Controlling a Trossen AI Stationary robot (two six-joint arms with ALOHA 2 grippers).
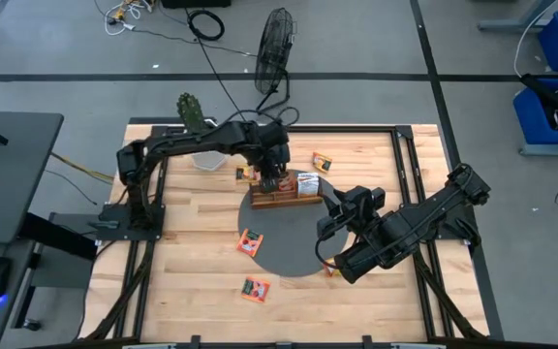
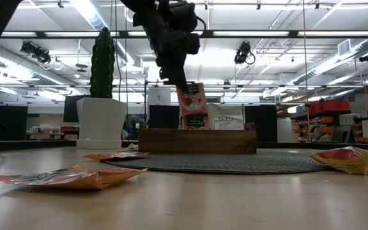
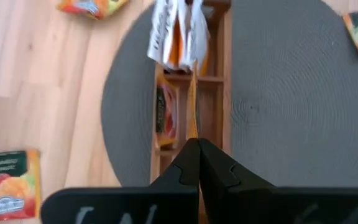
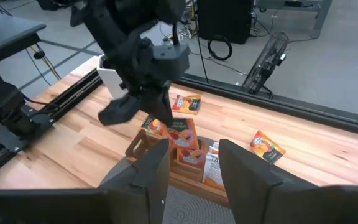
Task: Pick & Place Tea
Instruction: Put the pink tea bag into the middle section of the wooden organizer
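Two arms were over your surface [image 1: 201, 281] at this moment. Your left gripper [image 1: 270, 180] hung above the wooden tray [image 1: 286, 199], which sat on the round grey mat [image 1: 289, 247]. Its fingers [image 3: 188, 163] were pressed together on an orange-red tea sachet [image 2: 192, 100], pinched by its top edge and hanging upright over the tray's slots. In the left wrist view you saw that sachet edge-on, directly above the tray's middle divider. White sachets [image 2: 225, 119] already stood upright in the tray, with another orange one [image 3: 165, 112] in a slot beside the held one.

Your right gripper [image 1: 335, 209] waited just past the tray's right end, above the mat, with its fingers [image 4: 151, 168] spread apart and nothing between them.

Loose sachets lay flat elsewhere: one [image 1: 250, 242] on the mat's left edge, one [image 1: 255, 288] on the bare wood nearer the front, one [image 1: 323, 162] behind the tray, and one [image 3: 9, 183] beside the mat on the tray's left. A white pot with a cactus [image 2: 102, 102] stood behind the tray's left end.
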